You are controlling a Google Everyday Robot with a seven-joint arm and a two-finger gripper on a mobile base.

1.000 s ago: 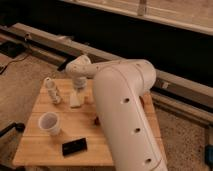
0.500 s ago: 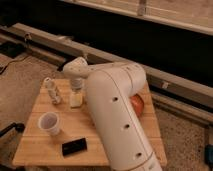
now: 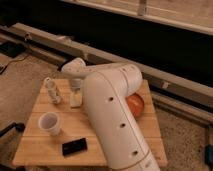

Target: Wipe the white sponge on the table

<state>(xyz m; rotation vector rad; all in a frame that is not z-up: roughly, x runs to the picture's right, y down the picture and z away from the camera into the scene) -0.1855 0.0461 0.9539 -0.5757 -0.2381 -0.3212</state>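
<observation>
From my end, the gripper [image 3: 76, 86] hangs pointing down over the back left part of the table [image 3: 31, 146], with its 2 fingers spread wide and nothing clamped between them. Its tips are right at the far end of the white sponge [image 3: 76, 99]; I cannot tell whether they touch it or stop just above it. The sponge lies flat on the planks, its long side running away from me, directly under the wrist.

The white arm [image 3: 116, 117] fills the middle of my view, sweeping up from the bottom right corner and bending left toward the gripper, so it hides much of the table's right half.

Just left of the sponge stands 1 white ridged bottle [image 3: 52, 91], upright and apart from it. Nearer to me, on the left side, 1 white paper cup [image 3: 49, 123] stands with its mouth up. In front of that, near the front edge, a black slab [image 3: 74, 146] lies flat. On the right, a round orange object [image 3: 136, 104] shows partly from behind the arm.
</observation>
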